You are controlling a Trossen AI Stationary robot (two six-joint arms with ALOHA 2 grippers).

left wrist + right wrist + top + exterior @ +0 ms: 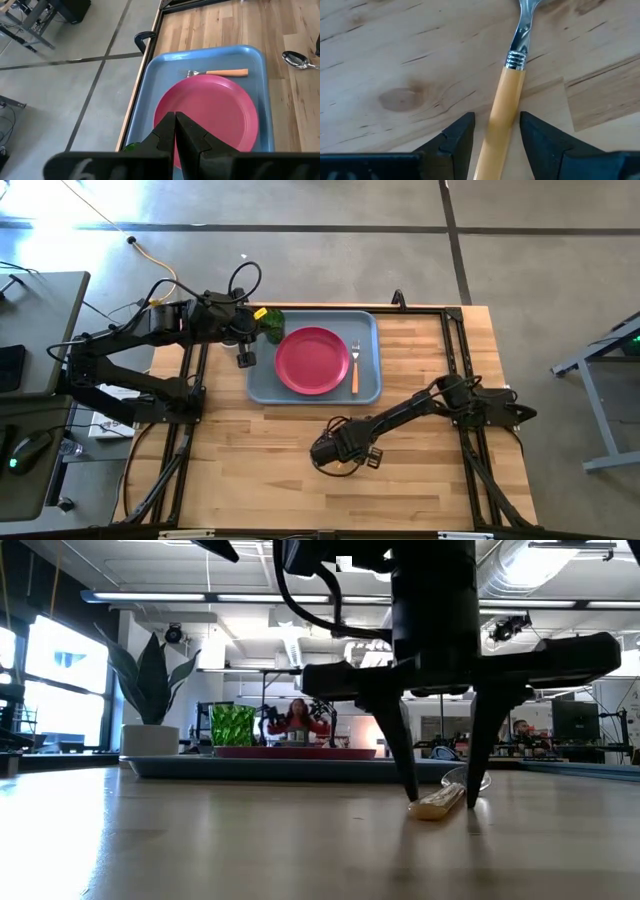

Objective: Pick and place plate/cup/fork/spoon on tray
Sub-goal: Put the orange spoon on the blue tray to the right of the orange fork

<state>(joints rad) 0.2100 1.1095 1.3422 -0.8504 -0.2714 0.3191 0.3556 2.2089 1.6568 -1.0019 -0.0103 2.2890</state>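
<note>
The blue-grey tray [368, 385] lies at the table's far middle. On it are the pink-red plate [312, 360], the fork [354, 367] along its right side and the green cup [270, 325] in its far left corner. The spoon [506, 100] lies flat on the wood nearer the front. My right gripper [497, 120] is open and points down, its fingertips at the table on either side of the spoon's orange handle [440, 802]. My left gripper [175, 135] is shut and empty, above the tray's left edge [245, 358].
Black frame rails run along the table's left and right sides [462, 360]. Bare wood lies in front of the tray [260, 450]. A plant in a white pot [150, 690] and a person [298, 718] show in the room beyond the table.
</note>
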